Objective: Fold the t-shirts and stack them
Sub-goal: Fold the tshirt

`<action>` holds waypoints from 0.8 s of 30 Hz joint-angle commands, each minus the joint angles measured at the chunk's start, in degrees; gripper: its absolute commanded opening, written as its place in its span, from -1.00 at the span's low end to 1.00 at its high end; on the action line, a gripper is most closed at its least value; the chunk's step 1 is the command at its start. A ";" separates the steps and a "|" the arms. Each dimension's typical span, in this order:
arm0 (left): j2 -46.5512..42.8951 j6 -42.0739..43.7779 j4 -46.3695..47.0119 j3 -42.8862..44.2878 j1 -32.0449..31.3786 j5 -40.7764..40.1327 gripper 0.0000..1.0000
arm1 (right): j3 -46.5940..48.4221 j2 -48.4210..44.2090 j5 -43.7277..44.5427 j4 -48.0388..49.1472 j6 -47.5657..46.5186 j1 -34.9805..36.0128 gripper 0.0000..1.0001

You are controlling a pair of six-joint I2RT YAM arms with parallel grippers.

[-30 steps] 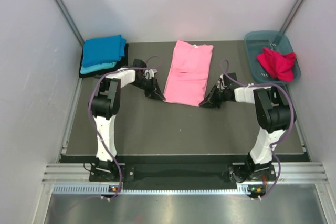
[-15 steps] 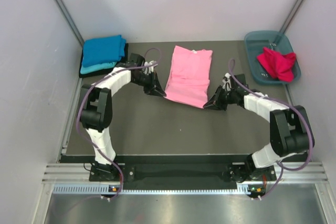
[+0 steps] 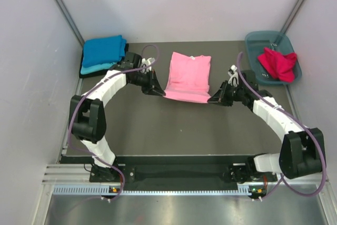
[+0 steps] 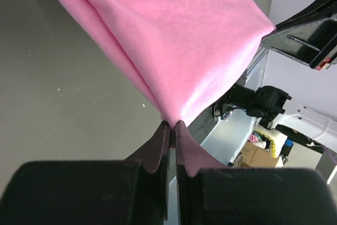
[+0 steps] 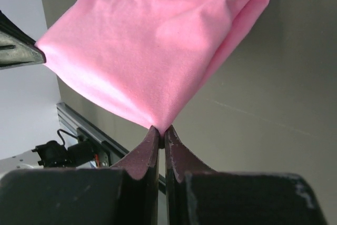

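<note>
- White walls enclose a dark grey surface; both arms reach toward its middle.
- Pink shirt sits mid-surface, collar end toward the far wall, near edge stretched between the two tools.
- Left tool: fingers pressed together on the shirt's near left corner. Its wrist view shows the cloth pinched at the tips.
- Right tool: clamped likewise on the near right corner. Its wrist view shows the cloth fanning out from the tips.
- Far left corner: folded stack, blue shirt on top, turquoise shirt under it, black shirt at the bottom.
- Far right corner: red shirt lies crumpled in the tub.
</note>
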 commanded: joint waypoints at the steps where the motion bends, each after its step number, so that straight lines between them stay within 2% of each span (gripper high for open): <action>1: -0.13 0.17 2.01 3.38 0.37 -1.24 -1.00 | 1.59 0.31 2.11 2.43 -1.32 -2.53 -1.00; 5: 5.05 1.66 2.10 9.81 0.46 -2.55 -1.00 | 3.86 4.53 2.37 8.05 -1.06 -4.29 -1.00; 10: 15.49 4.21 2.36 23.23 1.07 -4.75 -1.00 | 11.68 14.10 2.02 11.92 -1.67 -6.58 -1.00; 18: 32.65 9.66 3.50 49.66 1.69 -7.30 -1.00 | 31.45 31.67 2.02 17.46 -4.39 -8.25 -1.00; 24: 43.19 10.80 10.17 60.77 1.78 -7.39 -1.00 | 41.39 41.00 2.28 20.63 -4.75 -9.04 -1.00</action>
